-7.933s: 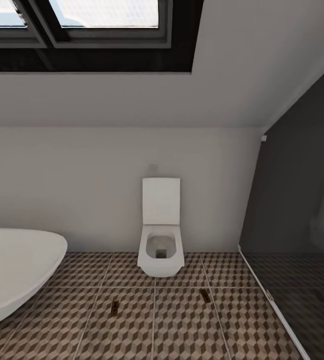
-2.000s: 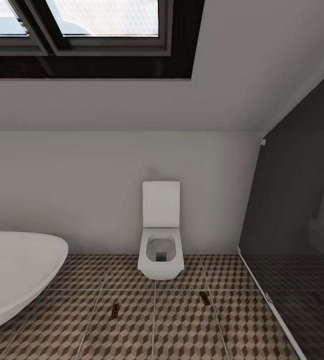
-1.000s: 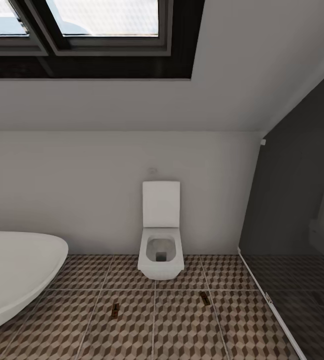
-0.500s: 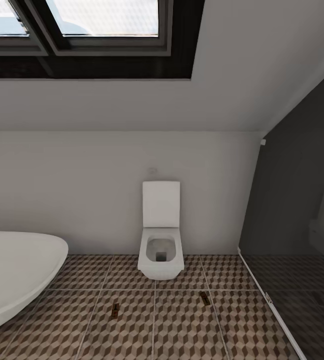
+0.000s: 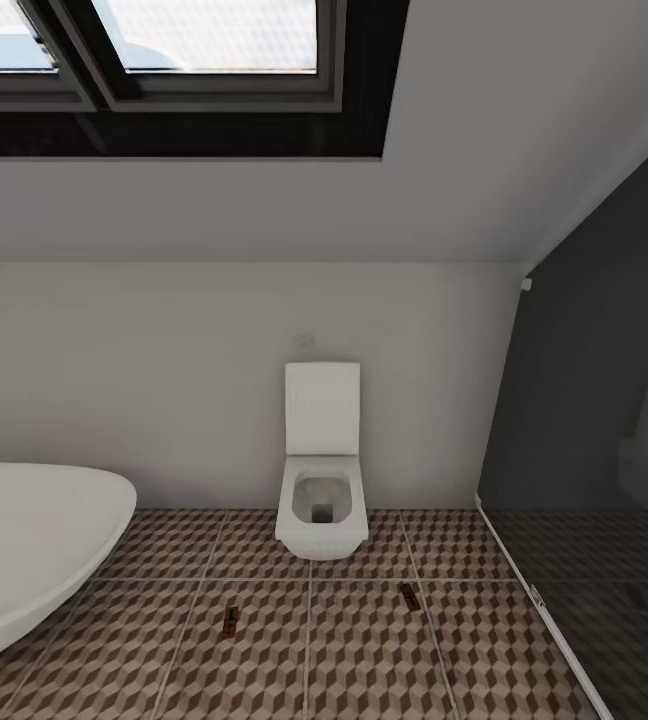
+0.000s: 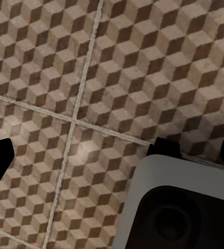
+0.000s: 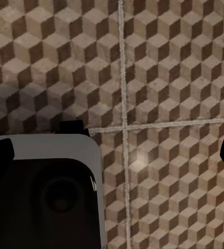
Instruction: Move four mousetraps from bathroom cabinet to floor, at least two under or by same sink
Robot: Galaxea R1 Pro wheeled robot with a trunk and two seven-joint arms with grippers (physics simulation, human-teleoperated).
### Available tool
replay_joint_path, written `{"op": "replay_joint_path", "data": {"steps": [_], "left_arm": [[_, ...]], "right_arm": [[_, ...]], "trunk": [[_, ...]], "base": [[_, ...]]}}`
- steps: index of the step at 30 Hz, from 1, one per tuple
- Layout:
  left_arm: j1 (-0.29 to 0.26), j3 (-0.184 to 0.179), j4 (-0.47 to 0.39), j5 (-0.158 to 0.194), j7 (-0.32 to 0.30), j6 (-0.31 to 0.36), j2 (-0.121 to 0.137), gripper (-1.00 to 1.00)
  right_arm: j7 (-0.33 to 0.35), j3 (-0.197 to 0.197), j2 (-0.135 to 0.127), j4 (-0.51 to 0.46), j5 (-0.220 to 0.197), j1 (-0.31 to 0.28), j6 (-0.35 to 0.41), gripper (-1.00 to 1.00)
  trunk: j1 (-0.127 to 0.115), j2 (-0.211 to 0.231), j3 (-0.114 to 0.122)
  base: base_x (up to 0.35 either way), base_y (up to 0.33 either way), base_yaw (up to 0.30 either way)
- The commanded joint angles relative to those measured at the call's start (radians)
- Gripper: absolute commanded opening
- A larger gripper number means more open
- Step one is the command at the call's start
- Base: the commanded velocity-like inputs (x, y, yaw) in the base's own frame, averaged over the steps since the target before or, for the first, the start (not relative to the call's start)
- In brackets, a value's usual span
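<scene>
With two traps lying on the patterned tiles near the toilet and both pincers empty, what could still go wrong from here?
1. The two small brown wooden mousetraps lie on the cube-patterned tile floor before the white wall-hung toilet; no sink shows beside them, so the sink condition may fail.
2. They blend into the brown pattern, so the base could roll over them.

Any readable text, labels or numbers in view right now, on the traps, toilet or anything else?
None can be read.
Two mousetraps on the bathroom floor: too small to show any print.
Toilet, bathtub and window: no markings visible.
</scene>
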Motion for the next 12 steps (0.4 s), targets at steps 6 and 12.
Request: {"op": "replay_joint_path", "data": {"steps": [6,12], "left_arm": [[-0.001,-0.003,0.001,0.007,0.001,-0.004,-0.001,1.0],[-0.001,-0.003,0.001,0.007,0.001,-0.003,0.0,1.0]], "right_arm": [[0.0,0.008,0.0,0.002,-0.008,-0.001,-0.005,1.0],[0.0,0.008,0.0,0.002,-0.007,-0.001,-0.005,1.0]], "trunk": [[0.0,-0.001,-0.001],[0.0,-0.001,-0.001]], "base": [[0.0,0.0,0.0],[0.0,0.0,0.0]]}}
